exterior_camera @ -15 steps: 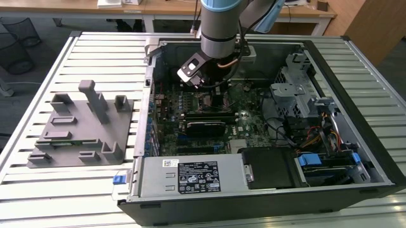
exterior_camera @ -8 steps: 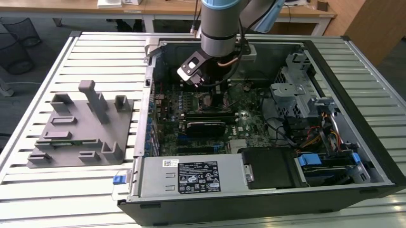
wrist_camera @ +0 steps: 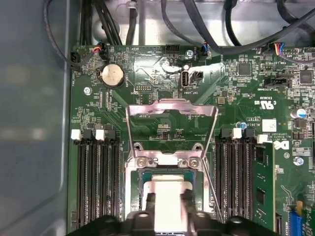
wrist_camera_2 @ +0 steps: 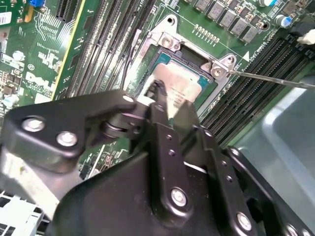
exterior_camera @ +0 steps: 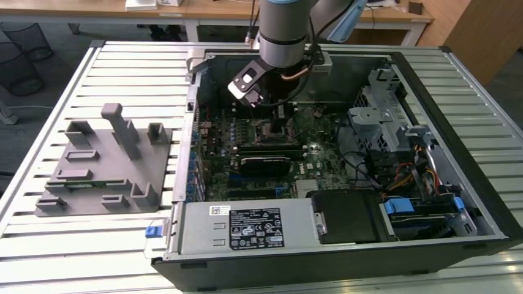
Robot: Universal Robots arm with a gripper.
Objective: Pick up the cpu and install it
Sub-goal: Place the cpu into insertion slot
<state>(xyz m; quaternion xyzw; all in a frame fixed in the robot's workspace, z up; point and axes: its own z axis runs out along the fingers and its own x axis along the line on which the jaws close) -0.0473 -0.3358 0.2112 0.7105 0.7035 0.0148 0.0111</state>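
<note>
We see an open black desktop computer case [exterior_camera: 482,202], its green motherboard [wrist_camera: 236,88] inside, black gripper [wrist_camera: 168,201] low in the far half, grip we cannot tell, pale silvery square cpu [wrist_camera_2: 186,84] just beneath it at the open metal socket [wrist_camera: 170,160]

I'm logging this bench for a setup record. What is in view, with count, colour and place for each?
slatted table: one, pale grey, under everything.
computer case: one, black, open, on the table.
fixture block: one, grey, on the table at the exterior view's left of the case.
motherboard: one, green, inside the case.
power supply: one, grey with a label, at the case's near edge in the exterior view.
coin cell: one, silver, on the motherboard.
load plate: one, silver, swung open by the socket.
cpu: one, silvery, in the socket.
robot arm: one, grey, reaching down into the case.
gripper: one, black, directly over the cpu; contact cannot be told.
</note>
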